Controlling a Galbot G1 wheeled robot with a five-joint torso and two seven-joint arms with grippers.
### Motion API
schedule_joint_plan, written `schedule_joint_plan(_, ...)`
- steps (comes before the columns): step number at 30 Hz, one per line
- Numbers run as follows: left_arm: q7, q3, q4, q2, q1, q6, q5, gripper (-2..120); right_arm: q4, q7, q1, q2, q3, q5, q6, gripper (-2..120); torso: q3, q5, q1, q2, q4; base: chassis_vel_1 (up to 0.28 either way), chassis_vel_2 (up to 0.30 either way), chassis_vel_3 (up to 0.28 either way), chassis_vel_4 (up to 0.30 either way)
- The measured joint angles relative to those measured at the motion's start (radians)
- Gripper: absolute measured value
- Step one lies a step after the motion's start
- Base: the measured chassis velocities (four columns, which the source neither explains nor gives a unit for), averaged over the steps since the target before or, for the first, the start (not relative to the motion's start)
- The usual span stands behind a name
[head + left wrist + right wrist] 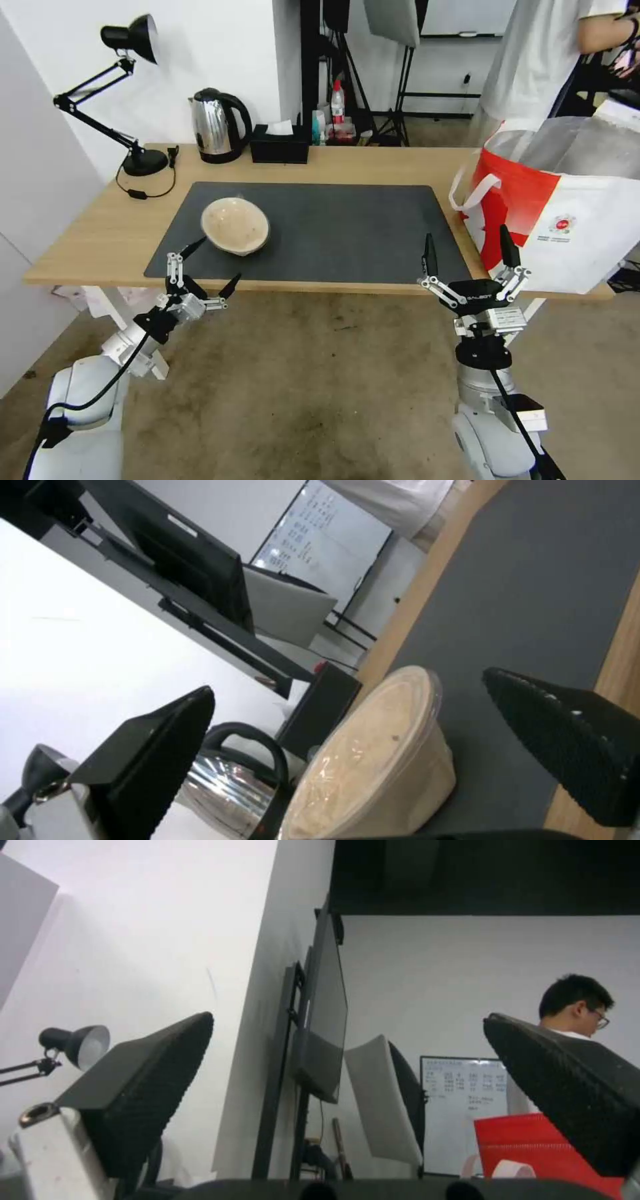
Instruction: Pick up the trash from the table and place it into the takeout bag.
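The shallow beige bowl with a clear film liner sits on the left of the dark grey rectangular mat, well apart from the boxy red-and-white takeout bag at the far right. The left gripper hangs wide open and empty just off the near edge of the light-wood table, and the right gripper, equally spread, holds nothing. With 1 low sloping rim to pinch, the fingers could skid on the film and tip or shove the bowl away.

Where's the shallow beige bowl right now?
In the head view, the shallow beige bowl sits on the left part of the dark grey mat, just beyond the open left gripper.
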Motion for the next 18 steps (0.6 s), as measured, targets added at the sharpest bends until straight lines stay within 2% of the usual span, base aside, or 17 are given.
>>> schedule_joint_plan(7,-0.001,0.003,0.014,0.006,-0.011,0.008,0.001,100,0.008,0.0,0.001,0.0,-0.002,0.0,-0.004,100,0.0,0.0,0.0,0.0,0.0,0.0,0.0,0.0,0.0)
schedule_joint_plan(18,-0.004,0.001,0.093,0.022,-0.046,0.014,0.006,100,0.002,0.0,0.01,-0.001,-0.012,0.0,-0.005,100,0.0,-0.0001,0.0,0.0,-0.0002,0.0,0.0,0.0,0.0)
